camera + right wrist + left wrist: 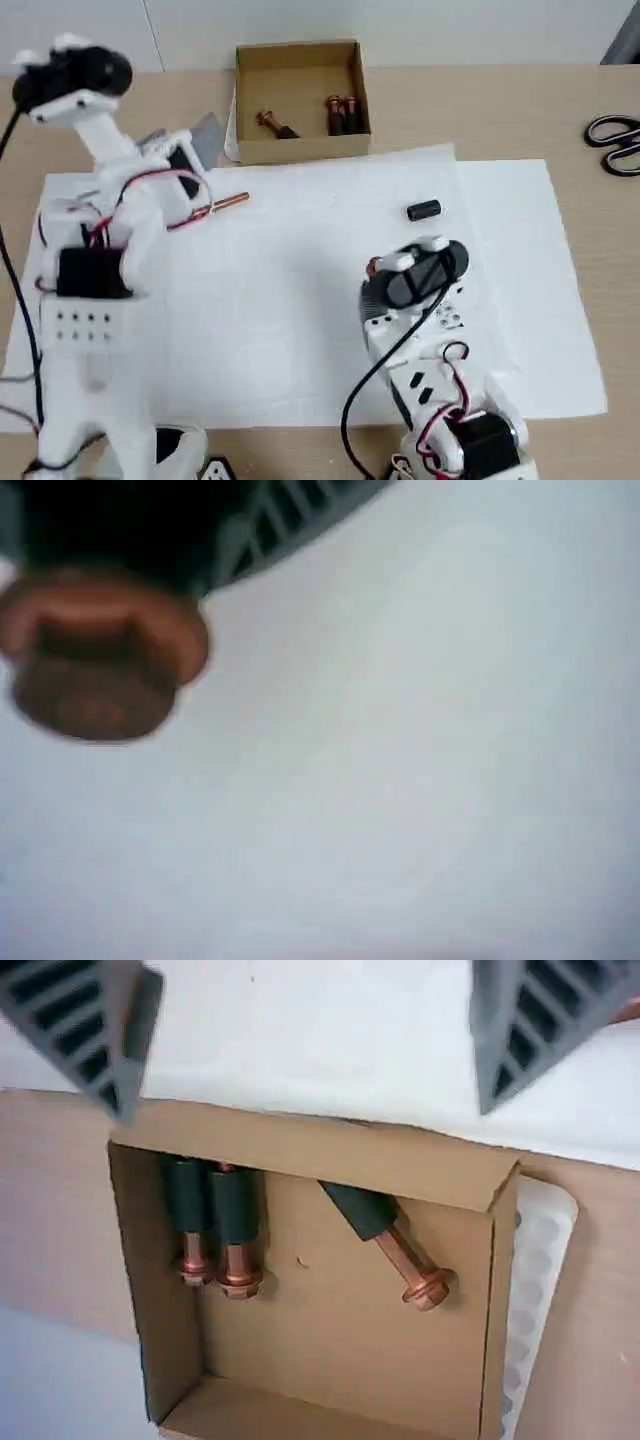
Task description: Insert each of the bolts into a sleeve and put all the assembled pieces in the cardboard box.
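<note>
The cardboard box (pixel 300 148) stands at the back of the table, and in it lie three copper bolts in black sleeves (pixel 235 1225). My left gripper (pixel 300 1045) hangs open just in front of the box (pixel 330 1155), with nothing between its grey fingers (pixel 85 1030). A bare copper bolt (pixel 226 203) lies on the white paper beside that arm. A lone black sleeve (pixel 424 210) rests on the paper at mid right. Just in front of it, my right gripper (pixel 388 270) is shut on another copper bolt (pixel 100 665), whose head sticks out above the paper.
White paper (pixel 300 320) covers most of the wooden table. Scissors (pixel 615 140) lie at the far right edge. A strip of white bubble wrap (pixel 540 1290) sits against one side of the box.
</note>
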